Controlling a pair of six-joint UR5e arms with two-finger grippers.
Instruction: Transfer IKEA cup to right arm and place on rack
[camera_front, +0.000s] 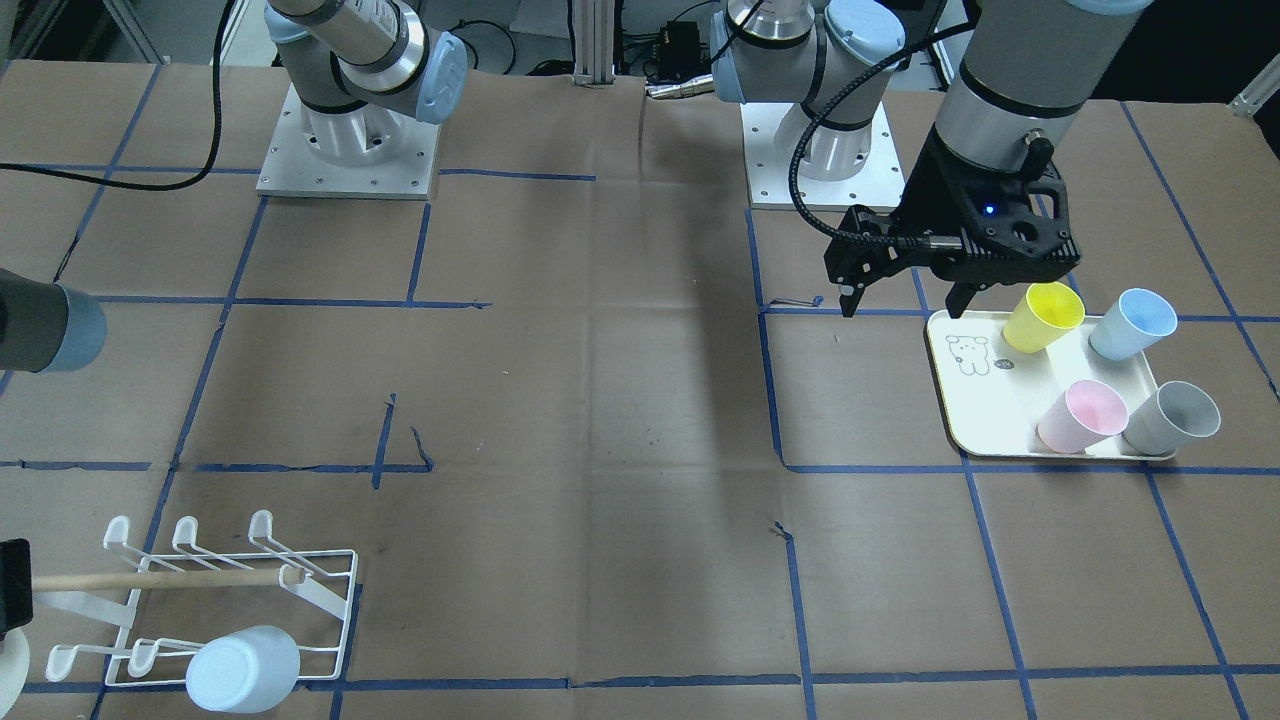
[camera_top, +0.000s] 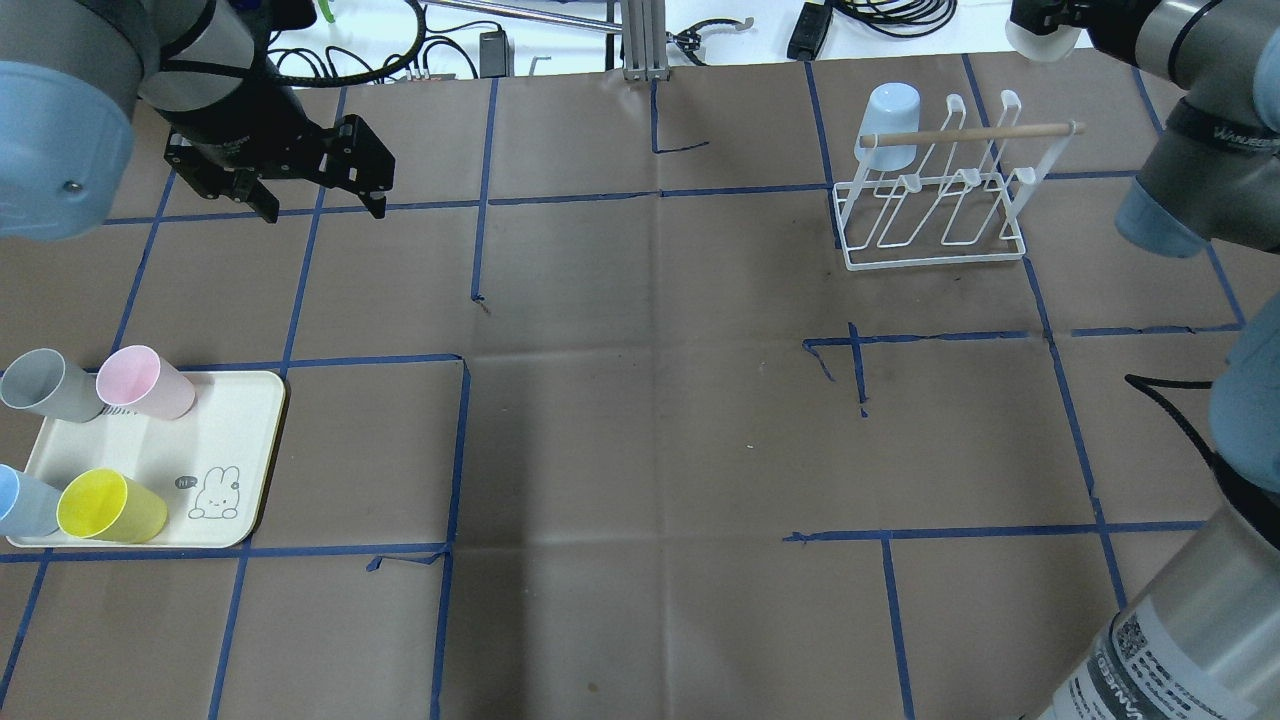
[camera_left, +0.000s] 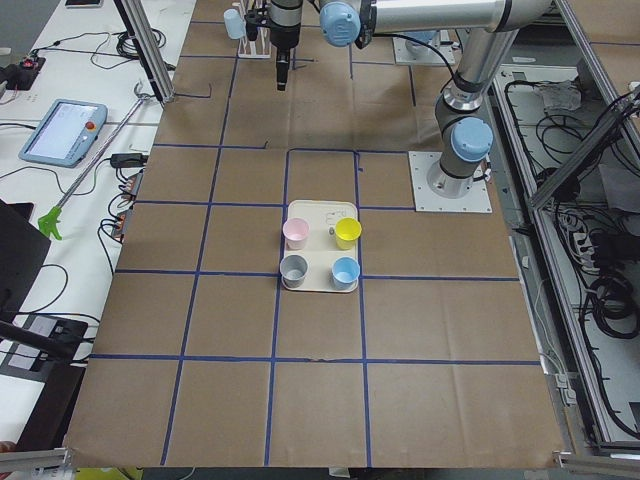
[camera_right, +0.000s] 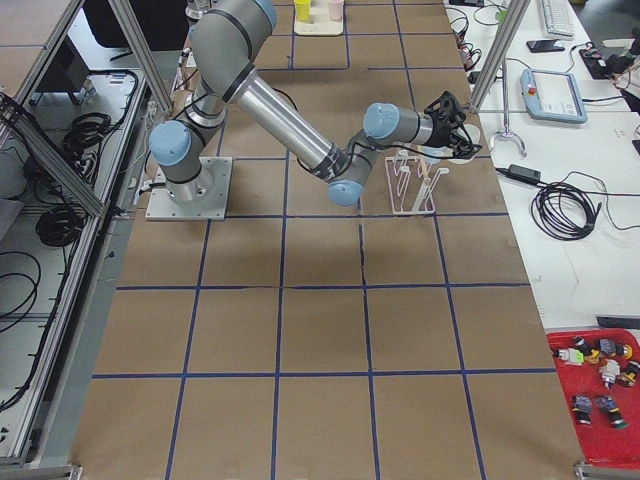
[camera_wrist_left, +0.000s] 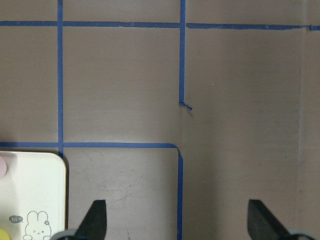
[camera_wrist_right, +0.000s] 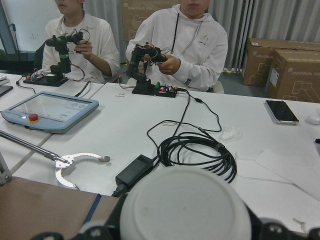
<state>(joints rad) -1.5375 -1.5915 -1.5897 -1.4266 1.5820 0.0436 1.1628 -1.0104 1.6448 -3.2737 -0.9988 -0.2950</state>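
My right gripper (camera_top: 1043, 22) is shut on a white cup (camera_wrist_right: 185, 202), held on its side beyond the far right end of the white wire rack (camera_top: 935, 215). In the right wrist view the cup's base fills the space between the fingers. A pale blue cup (camera_top: 890, 125) hangs upside down on the rack's far left prong; the other prongs are bare. My left gripper (camera_top: 320, 195) is open and empty. It hangs above the table beyond the cream tray (camera_top: 240, 430), and the left wrist view shows its fingertips (camera_wrist_left: 95, 220) wide apart.
The tray holds a yellow cup (camera_top: 110, 505), a pink cup (camera_top: 145, 383), a grey cup (camera_top: 50, 385) and a blue cup (camera_top: 22, 500). Blue tape lines cross the brown table. Operators sit at a white bench (camera_wrist_right: 150, 125) with cables past the table's far edge.
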